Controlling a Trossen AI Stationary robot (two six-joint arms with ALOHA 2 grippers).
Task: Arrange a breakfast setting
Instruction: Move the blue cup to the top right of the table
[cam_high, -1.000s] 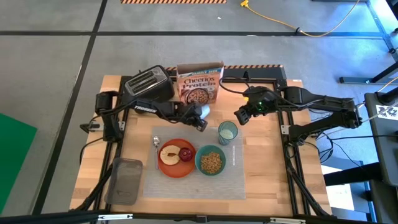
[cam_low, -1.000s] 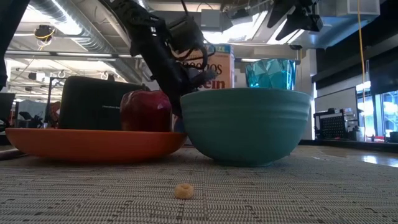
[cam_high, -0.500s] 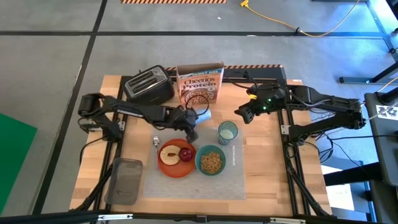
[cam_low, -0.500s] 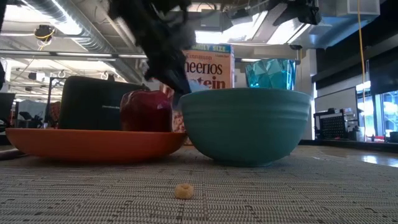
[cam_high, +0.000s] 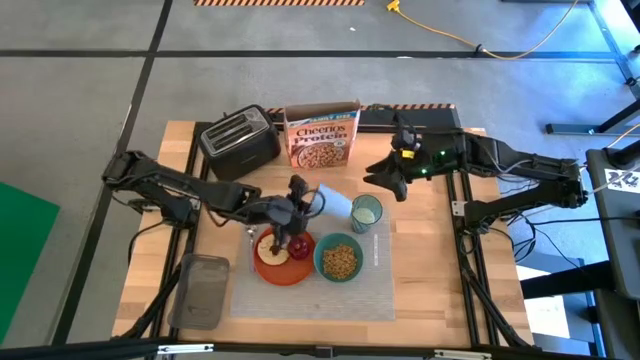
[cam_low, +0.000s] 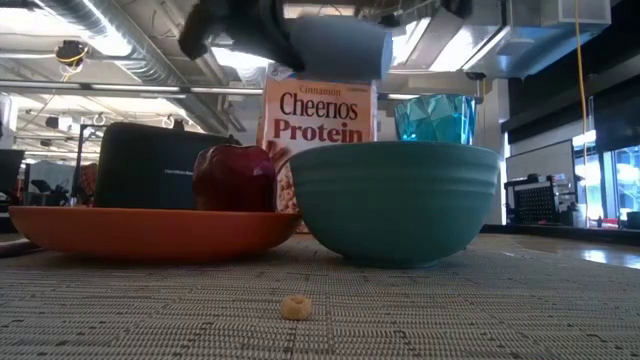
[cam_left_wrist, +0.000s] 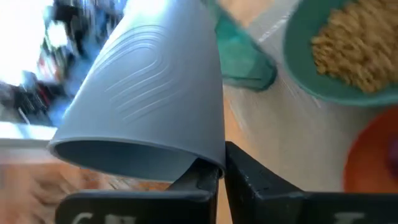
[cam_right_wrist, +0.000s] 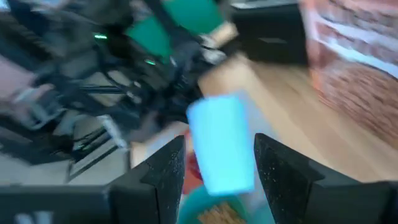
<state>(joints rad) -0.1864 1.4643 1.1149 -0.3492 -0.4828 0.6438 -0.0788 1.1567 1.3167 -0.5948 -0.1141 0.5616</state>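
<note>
Since a second ago our left gripper (cam_high: 300, 205) has swung from beside the cereal box (cam_high: 323, 133) to over the orange plate (cam_high: 283, 268), pinching the rim of a pale blue cup (cam_high: 335, 200) tipped sideways. Our right gripper (cam_high: 384, 181) hovers open near the green tumbler (cam_high: 366, 212); the teal bowl (cam_high: 340, 260) sits on the placemat (cam_high: 380, 290).

Both arms are matte black, slim jointed links with black cables running along them. Right arm's wrist housing (cam_high: 425, 160) shows small green indicator lights; each matte black two-finger gripper (cam_left_wrist: 214, 180) has flat, blocky fingers.

Wooden table (cam_high: 430, 240) — placemat (cam_high: 375, 290), toaster (cam_high: 238, 140), Cheerios box (cam_high: 322, 135), grey tray (cam_high: 203, 290).
</note>
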